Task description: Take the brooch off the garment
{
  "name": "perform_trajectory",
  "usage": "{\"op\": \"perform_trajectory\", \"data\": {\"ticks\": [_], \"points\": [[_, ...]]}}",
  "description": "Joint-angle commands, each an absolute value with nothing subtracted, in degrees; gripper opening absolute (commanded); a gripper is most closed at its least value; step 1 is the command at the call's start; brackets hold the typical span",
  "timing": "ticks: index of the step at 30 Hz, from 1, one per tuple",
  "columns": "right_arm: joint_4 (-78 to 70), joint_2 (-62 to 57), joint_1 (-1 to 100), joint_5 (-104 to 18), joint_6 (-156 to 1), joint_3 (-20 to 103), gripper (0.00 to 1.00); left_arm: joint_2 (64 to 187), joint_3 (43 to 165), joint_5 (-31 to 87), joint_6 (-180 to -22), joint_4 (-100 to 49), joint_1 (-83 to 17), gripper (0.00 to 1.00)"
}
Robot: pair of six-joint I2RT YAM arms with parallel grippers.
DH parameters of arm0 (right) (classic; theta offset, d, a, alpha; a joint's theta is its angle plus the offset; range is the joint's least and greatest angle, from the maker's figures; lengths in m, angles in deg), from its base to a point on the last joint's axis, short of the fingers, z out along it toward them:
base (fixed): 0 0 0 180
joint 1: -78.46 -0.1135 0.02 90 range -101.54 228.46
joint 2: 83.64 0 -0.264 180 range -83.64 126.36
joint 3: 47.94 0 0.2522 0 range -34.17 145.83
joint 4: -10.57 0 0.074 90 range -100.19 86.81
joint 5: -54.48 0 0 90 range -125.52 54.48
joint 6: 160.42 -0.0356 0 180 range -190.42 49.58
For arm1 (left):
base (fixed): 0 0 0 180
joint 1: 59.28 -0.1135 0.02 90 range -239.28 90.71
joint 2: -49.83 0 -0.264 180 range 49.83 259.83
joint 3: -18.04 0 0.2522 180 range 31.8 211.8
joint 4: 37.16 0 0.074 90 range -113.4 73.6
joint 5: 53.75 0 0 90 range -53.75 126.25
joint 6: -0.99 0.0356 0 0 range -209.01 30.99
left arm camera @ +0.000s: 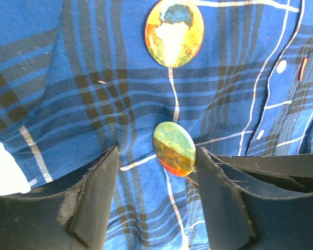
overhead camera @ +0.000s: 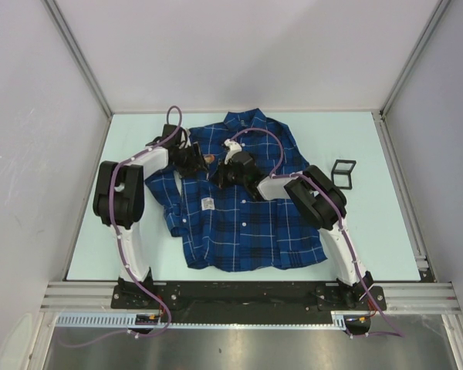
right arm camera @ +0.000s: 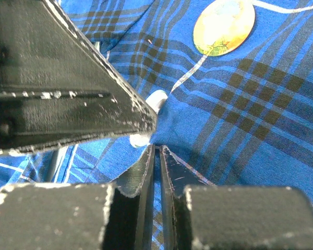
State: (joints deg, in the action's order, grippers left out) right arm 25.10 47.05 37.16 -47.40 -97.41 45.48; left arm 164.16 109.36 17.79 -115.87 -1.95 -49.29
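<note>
Left gripper (left arm camera: 156, 156) is partly open and closing over garment (overhead camera: 243, 223) chest, jaws astride a small round brooch (left arm camera: 174, 148), nothing gripped. A larger brooch (left arm camera: 173, 32) is pinned on garment too. Right gripper (right arm camera: 155, 150) is nearly closed, small brooch pinched by its edge.

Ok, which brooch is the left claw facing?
Find the dark blue plaid shirt, then its chest beside the white buttons. Of two round badges, it's the green-and-orange badge framed by the left claw, not the yellow portrait badge.
</note>
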Motion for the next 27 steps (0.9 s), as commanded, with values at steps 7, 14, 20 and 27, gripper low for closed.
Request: {"op": "perform_trajectory", "data": {"ticks": [7, 14, 20, 27], "points": [[25.46, 47.14, 36.53, -46.86, -96.44, 48.00, 0.11, 163.22, 109.93, 19.11, -115.21, -2.39, -49.97, 0.38], [25.63, 47.23, 36.62, -47.21, -96.62, 48.00, 0.11, 163.21, 110.20, 18.15, -115.29, -2.66, -50.67, 0.46], [25.90, 47.32, 36.71, -47.39, -96.79, 48.00, 0.11, 162.07, 109.06, 17.88, -115.47, -2.83, -51.02, 0.57], [26.07, 47.40, 36.80, -47.83, -97.14, 48.18, 0.11, 159.96, 107.65, 18.32, -114.68, -2.83, -51.11, 0.66]]}}
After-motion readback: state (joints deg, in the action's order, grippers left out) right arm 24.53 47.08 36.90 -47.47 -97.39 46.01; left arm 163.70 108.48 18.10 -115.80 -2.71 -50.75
